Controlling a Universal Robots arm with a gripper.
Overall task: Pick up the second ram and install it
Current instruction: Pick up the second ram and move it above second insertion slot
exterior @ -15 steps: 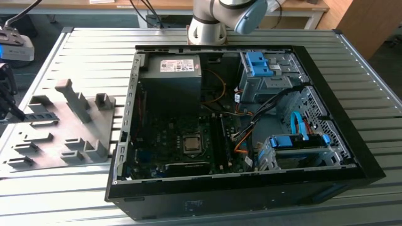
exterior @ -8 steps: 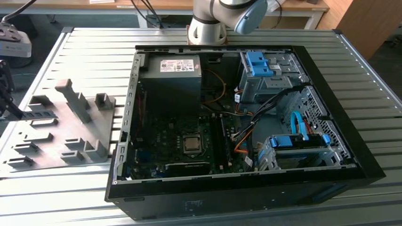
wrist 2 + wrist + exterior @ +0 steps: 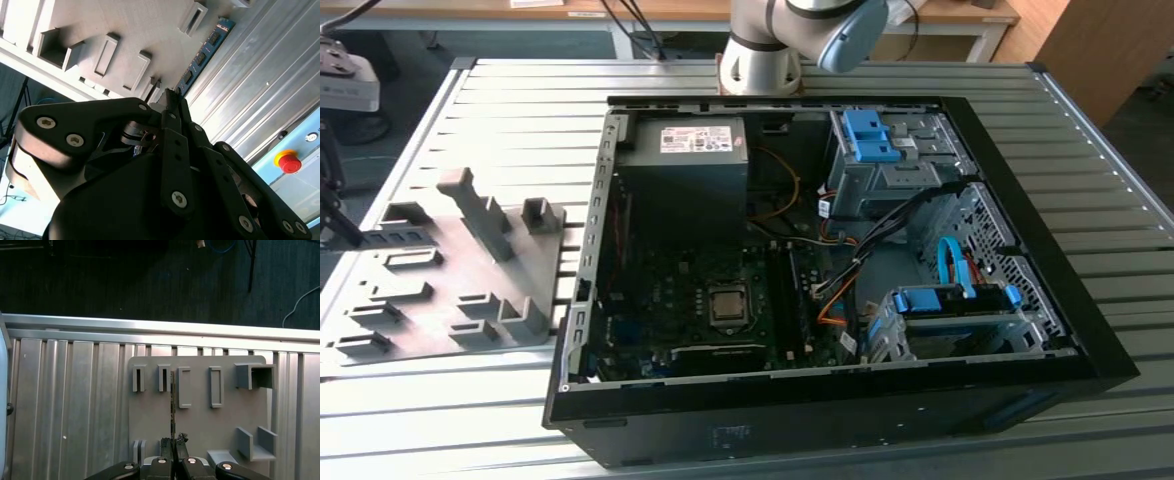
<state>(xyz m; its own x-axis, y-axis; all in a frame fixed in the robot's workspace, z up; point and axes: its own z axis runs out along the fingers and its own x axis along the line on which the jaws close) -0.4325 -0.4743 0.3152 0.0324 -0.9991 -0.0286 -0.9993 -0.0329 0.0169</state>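
Observation:
The second ram (image 3: 202, 55) is a narrow blue-green strip with dark chips. In the first wrist view the ram (image 3: 172, 400) appears edge-on as a thin dark line over the grey fixture plate (image 3: 200, 430), between two of its slots. My gripper (image 3: 173, 444) is shut on the near end of the strip, and its black fingers (image 3: 172, 107) meet around it in the second wrist view. In the exterior view the gripper (image 3: 347, 236) is at the left edge, holding the ram (image 3: 403, 238) level over the fixture (image 3: 440, 330). The open computer case (image 3: 587, 300) lies to the right.
The grey fixture carries raised blocks (image 3: 480, 215) and several slots. Inside the case are the black memory slots (image 3: 783, 290) beside the processor socket (image 3: 727, 303), a power supply (image 3: 683, 165), blue drive brackets (image 3: 870, 135) and loose cables (image 3: 854, 270). The ribbed metal table (image 3: 1067, 130) surrounds everything.

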